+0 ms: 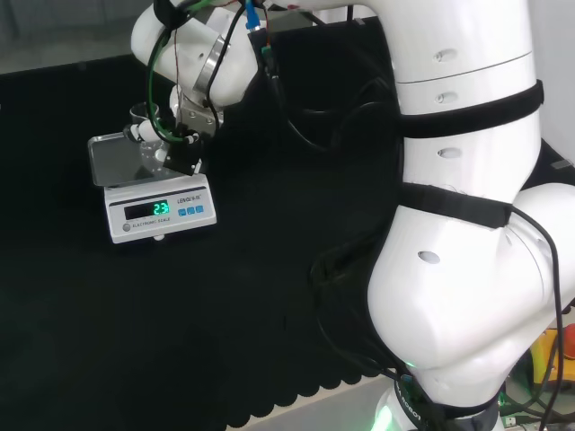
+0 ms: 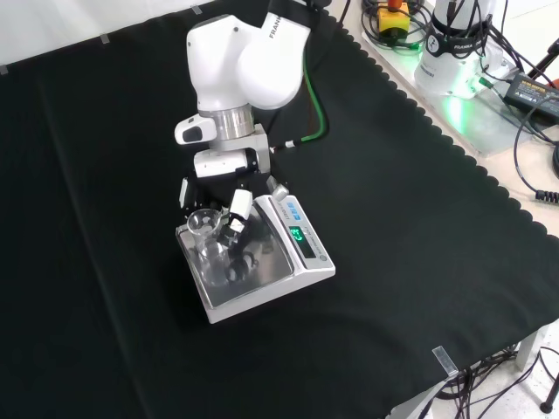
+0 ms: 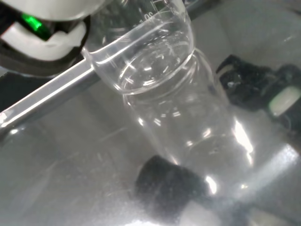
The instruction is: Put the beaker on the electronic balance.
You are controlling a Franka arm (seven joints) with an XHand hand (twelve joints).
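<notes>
A small clear glass beaker (image 1: 144,115) stands upright on the steel pan of the electronic balance (image 1: 112,163), whose green display is lit. In the front view the beaker (image 2: 206,229) sits on the pan's far left part, and the balance (image 2: 266,281) lies below the arm's wrist. The hand (image 1: 187,121) reaches down over the pan, its fingers (image 2: 238,209) curled on either side of the beaker. The wrist view shows the beaker (image 3: 188,122) close up on the shiny pan (image 3: 66,160), with a black fingertip (image 3: 169,184) near its base.
The arm's big white links (image 1: 467,224) take up the right of the head view. In the front view the cloth's scalloped edge (image 2: 454,166) runs down the right side, with the arm's base (image 2: 454,52) and cables beyond it. Black cloth lies all around the balance.
</notes>
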